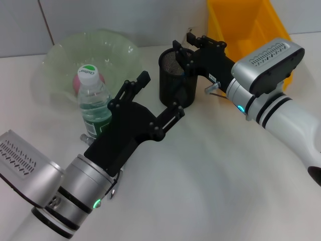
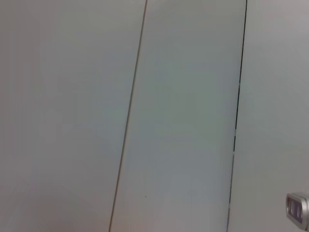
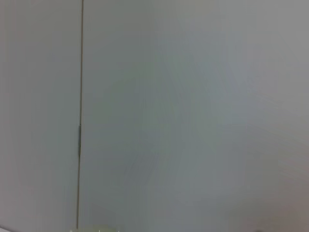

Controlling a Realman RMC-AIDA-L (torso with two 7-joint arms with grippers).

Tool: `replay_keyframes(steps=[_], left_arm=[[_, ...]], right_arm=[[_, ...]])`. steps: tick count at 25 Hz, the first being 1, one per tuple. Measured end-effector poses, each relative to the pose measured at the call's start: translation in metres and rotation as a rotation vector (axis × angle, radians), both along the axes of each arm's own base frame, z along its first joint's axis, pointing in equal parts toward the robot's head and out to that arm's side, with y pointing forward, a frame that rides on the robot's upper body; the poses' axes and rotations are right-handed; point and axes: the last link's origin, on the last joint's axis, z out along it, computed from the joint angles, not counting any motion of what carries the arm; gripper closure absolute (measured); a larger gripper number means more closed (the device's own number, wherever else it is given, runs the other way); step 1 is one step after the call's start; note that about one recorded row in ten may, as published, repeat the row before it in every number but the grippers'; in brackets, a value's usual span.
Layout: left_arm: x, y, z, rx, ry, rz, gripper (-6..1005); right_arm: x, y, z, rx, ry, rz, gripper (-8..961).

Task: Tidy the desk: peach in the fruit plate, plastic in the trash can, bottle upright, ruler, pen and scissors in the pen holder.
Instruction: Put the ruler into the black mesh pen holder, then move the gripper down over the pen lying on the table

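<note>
the left gripper (image 1: 159, 100) hangs over the white desk (image 1: 210, 170) with its two black fingers (image 1: 134, 86) spread wide apart and nothing between them. one finger reaches up beside the water bottle (image 1: 93, 100), the other points toward the foot of the pen holder (image 1: 176, 78); whether either finger touches its neighbour cannot be told from the head view.

the right gripper (image 1: 184, 50) is at the rim of the black mesh pen holder, its fingers just over the far edge of the cup. how far they are parted cannot be told, as they are seen dark against the dark mesh. a thin metal piece (image 1: 213, 88) sticks out under that wrist; what it is cannot be told.

the water bottle stands upright with a white cap, green on top, and green label, just in front of the clear, wavy-edged fruit plate (image 1: 60, 55). a pink rounded shape, likely the peach (image 1: 78, 83), shows behind the bottle's shoulder inside the plate. a yellow bin (image 1: 246, 22) stands behind the right arm, near the wall.

both wrist views show mostly pale wall panels with dark seams; the left one also shows a small silver-framed object at the lower right.
</note>
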Motion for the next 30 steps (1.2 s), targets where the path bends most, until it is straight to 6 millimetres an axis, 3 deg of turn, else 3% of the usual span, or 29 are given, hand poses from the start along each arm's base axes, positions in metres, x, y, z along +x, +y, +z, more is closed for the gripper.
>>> replay_keyframes(steps=[4, 11, 15, 21, 23, 30], left_arm=[[0.000, 0.000, 0.000, 0.004, 0.001, 0.001, 171], [-0.001, 0.001, 0.001, 0.005, 0.001, 0.003, 172], [-0.002, 0.001, 0.002, 0.003, 0.000, -0.001, 172], [-0.007, -0.003, 0.007, -0.007, 0.011, -0.030, 176], [-0.009, -0.002, 0.009, -0.023, 0.010, -0.037, 178], [-0.023, 0.000, 0.020, -0.124, 0.017, -0.064, 187]], right_arm=[[-0.001, -0.003, 0.003, 0.018, 0.022, 0.022, 593], [0.008, -0.018, 0.026, -0.017, 0.191, 0.087, 591], [0.029, -0.033, 0.066, -0.134, 0.379, 0.119, 568], [0.043, -0.050, 0.114, -0.245, 0.440, 0.163, 365], [0.048, -0.060, 0.138, -0.329, 0.396, 0.181, 161], [0.052, -0.068, 0.169, -0.587, 0.212, 0.136, 158]])
